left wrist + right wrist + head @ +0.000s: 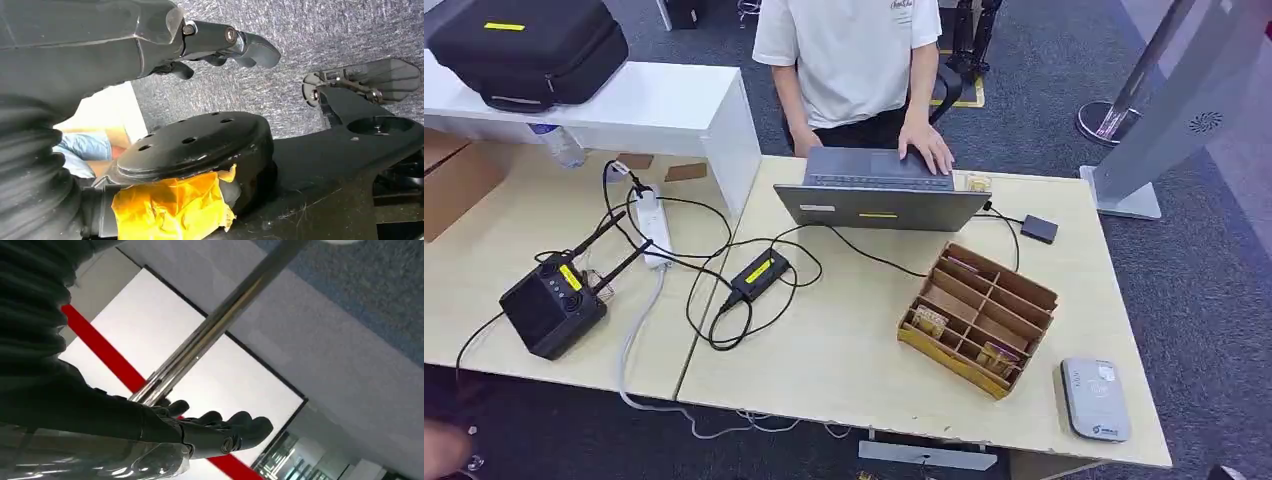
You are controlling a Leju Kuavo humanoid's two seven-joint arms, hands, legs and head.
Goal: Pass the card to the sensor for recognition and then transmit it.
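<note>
Black case [529,45] sits up on the white shelf [659,105] at far left, with a cardboard box [454,180] below it on the pale wood desk [824,350]. Next over there's a black boxy device [552,305] with antennas, a white power strip [652,225] and a small black adapter [759,275] tangled in cables. Middle of the desk has a grey laptop [879,190], and a person [849,60] in a white tee sits behind it with a hand on the keyboard. Right of that is a cardboard divider tray [979,315] with cards [929,320] tucked in a couple of its near compartments, so the cards are in the tray, nobody holding one. Just beside the tray, at the desk's near right corner, lies the grey sensor [1096,398]. A small black box [1039,228] sits by the laptop's right end.

Left hand [220,45] in its wrist view hangs over grey carpet, fingers loosely curled, nothing in them. Right hand [210,430] in its wrist view has fingers apart and holds nothing, with a shiny metal pole [215,325] behind it.
</note>
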